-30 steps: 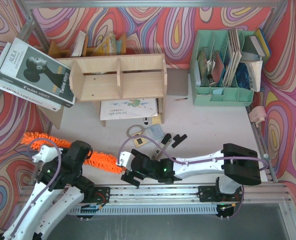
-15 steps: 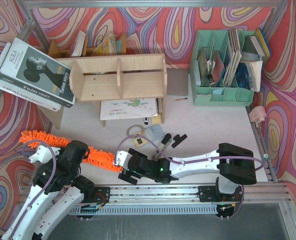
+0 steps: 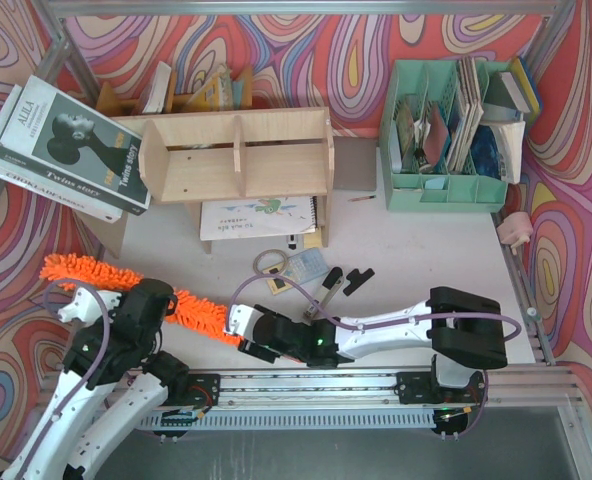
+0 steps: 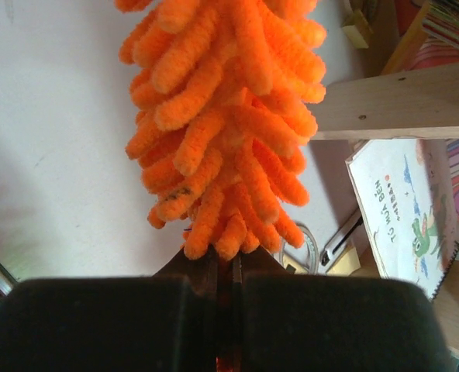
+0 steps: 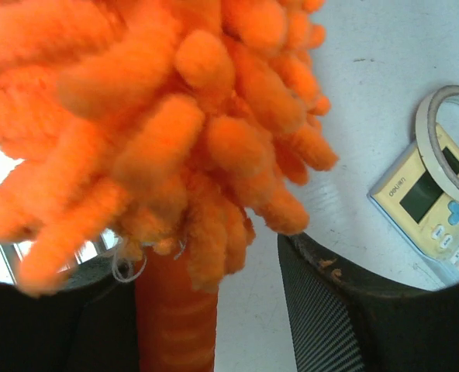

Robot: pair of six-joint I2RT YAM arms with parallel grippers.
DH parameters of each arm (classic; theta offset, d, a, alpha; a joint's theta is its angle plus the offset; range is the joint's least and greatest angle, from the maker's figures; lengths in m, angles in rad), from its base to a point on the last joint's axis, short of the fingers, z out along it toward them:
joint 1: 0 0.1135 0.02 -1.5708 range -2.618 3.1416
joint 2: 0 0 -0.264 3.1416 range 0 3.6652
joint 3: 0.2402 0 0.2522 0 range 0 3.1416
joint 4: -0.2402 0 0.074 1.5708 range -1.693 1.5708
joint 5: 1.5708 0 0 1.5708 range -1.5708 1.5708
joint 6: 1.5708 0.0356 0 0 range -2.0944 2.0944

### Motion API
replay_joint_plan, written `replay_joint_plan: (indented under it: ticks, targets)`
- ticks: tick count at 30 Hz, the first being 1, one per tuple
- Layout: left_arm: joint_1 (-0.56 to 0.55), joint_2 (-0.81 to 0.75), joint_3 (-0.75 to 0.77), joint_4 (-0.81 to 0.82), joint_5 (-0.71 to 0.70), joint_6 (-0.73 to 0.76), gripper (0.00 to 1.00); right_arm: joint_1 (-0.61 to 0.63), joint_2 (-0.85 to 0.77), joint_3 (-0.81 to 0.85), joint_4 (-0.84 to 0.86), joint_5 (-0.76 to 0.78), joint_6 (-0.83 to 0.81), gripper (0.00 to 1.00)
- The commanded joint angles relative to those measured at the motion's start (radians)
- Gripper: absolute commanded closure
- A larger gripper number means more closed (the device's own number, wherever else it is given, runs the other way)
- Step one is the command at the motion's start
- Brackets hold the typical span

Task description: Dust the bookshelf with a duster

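Observation:
The orange fluffy duster (image 3: 81, 273) lies slantwise over the table's near left. My left gripper (image 3: 156, 298) is shut on it part way along. In the left wrist view the jaws (image 4: 223, 260) pinch the orange core and the fluffy head (image 4: 226, 116) runs away from me. My right gripper (image 3: 238, 330) is at the duster's near right end. In the right wrist view it (image 5: 198, 260) is open around the orange handle (image 5: 175, 318), which lies against the left finger with a gap to the right finger (image 5: 338, 310). The plywood bookshelf (image 3: 236, 155) stands at the back and shows in the left wrist view (image 4: 400, 105).
A large book (image 3: 71, 145) leans on the shelf's left end. A notebook (image 3: 261, 215) lies under the shelf. A tape ring (image 3: 268, 262), a calculator (image 3: 306, 265) and black clips (image 3: 351, 280) lie mid-table. A mint-green organiser (image 3: 446, 190) stands at the back right.
The duster has shifted a little up and to the left with my left gripper. My right gripper is still at the handle end.

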State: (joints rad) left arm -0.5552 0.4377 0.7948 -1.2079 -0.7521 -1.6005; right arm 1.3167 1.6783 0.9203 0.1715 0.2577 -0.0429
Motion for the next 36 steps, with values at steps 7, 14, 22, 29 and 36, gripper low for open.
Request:
replay_joint_plan:
  ticks: [7, 14, 22, 29, 36]
  targets:
    - [0.004, -0.016, 0.007, 0.023, 0.036, -0.020, 1.00, 0.004, 0.016, 0.023, 0.034, 0.069, -0.004, 0.73]
    - [0.005, -0.031, 0.013, -0.001, 0.015, -0.026, 1.00, 0.004, 0.010, 0.017, 0.033, 0.070, -0.002, 0.87]
    - [0.004, -0.039, 0.003, -0.028, -0.003, -0.030, 0.98, 0.004, -0.026, 0.025, 0.028, 0.044, -0.006, 1.00]
    - [0.004, -0.058, -0.013, -0.038, -0.015, -0.037, 0.65, 0.004, -0.062, 0.038, 0.020, 0.035, -0.019, 1.00]
    - [0.005, -0.086, 0.067, -0.090, -0.109, 0.053, 0.28, 0.004, -0.081, 0.032, 0.009, 0.052, -0.015, 1.00]
